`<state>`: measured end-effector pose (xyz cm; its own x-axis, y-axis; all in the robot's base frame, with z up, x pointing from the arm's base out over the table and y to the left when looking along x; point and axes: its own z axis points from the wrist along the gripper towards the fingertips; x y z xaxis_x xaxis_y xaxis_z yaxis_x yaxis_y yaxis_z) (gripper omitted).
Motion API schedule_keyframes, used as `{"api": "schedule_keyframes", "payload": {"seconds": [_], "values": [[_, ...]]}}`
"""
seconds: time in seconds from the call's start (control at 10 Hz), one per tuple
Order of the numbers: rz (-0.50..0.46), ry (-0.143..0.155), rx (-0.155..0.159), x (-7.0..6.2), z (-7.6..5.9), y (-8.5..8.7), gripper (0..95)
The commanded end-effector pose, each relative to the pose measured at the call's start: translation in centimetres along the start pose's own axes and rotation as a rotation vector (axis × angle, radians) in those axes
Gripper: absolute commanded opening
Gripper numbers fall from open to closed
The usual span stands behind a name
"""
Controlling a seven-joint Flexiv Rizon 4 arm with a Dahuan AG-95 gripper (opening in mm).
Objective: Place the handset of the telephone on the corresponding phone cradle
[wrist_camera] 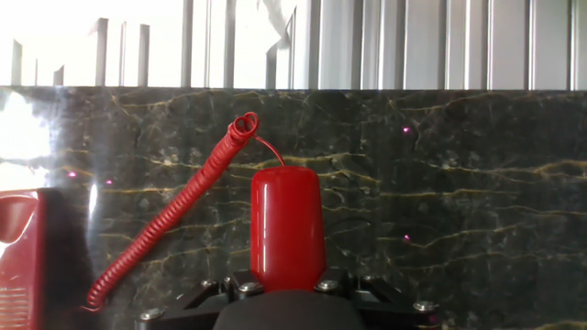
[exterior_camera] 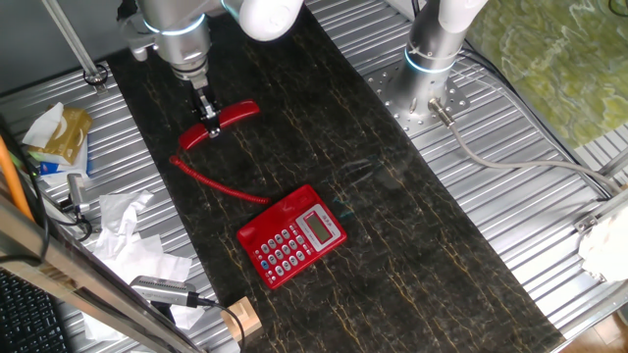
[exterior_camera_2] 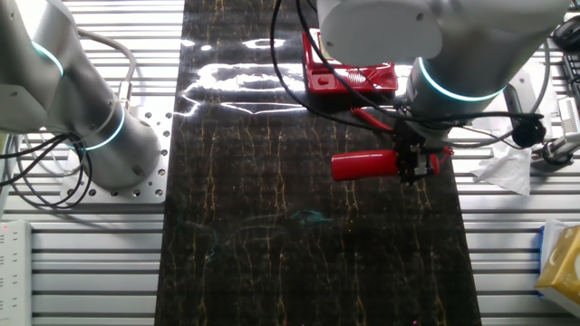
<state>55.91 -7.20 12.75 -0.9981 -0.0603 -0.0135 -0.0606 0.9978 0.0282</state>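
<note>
The gripper (exterior_camera: 209, 125) was clenched around the middle of the one handset (exterior_camera: 220, 124), which was held up level with its long axis crosswise over the dark mat (exterior_camera: 412, 235), well apart from the single telephone (exterior_camera: 291, 235). One coiled cord (exterior_camera: 218, 181) ran between handset and telephone.

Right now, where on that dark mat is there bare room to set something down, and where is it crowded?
Free: the mat between the telephone and the second arm's base, and its near end past the telephone. Crowded: the strip where the gripper holds the handset, with the cord trailing to the telephone.
</note>
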Motion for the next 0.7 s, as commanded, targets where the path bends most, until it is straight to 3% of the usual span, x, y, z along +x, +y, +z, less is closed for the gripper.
{"api": "schedule_keyframes", "payload": {"seconds": [0.1, 0.4, 0.7], "values": [[0.000, 0.002, 0.003, 0.00, -0.06, 0.00, 0.0], [-0.025, 0.006, -0.012, 0.00, -0.06, 0.00, 0.0], [-0.046, 0.051, -0.013, 0.00, -0.06, 0.00, 0.0]]}}
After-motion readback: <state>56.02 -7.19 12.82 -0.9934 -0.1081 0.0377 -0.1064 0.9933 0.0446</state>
